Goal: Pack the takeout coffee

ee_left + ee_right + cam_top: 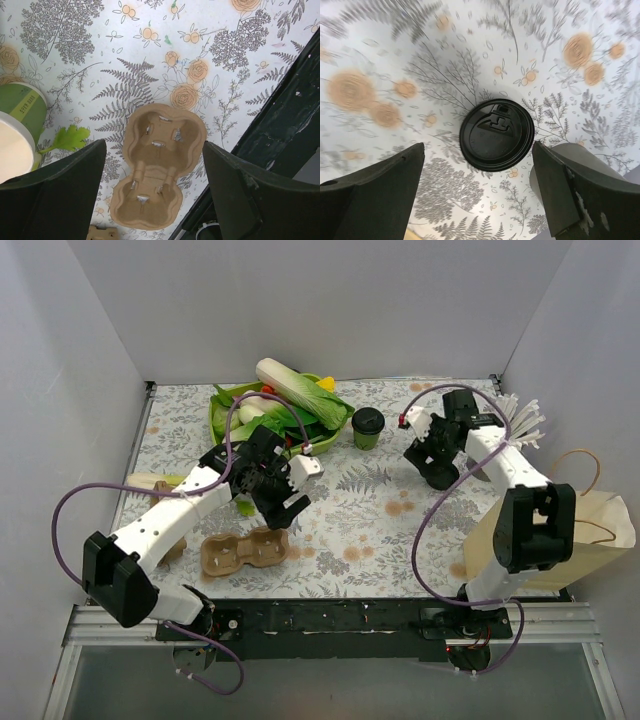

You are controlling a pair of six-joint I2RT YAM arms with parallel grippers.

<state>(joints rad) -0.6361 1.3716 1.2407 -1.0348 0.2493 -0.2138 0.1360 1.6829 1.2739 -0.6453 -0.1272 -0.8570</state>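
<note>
The takeout coffee, a green cup with a black lid, stands upright at the back centre, beside the vegetable basket. My right gripper is open to its right, apart from it. In the right wrist view the open gripper hovers over a round black lid seen from above; no cup wall shows under it. My left gripper is open and empty. In the left wrist view it hangs above a brown cardboard cup carrier, also visible from the top. A lidless green cup stands to its left.
A green basket of vegetables sits at the back. A grey cup of white straws stands at the right. A paper bag lies at the right edge. The black base rail runs along the near edge.
</note>
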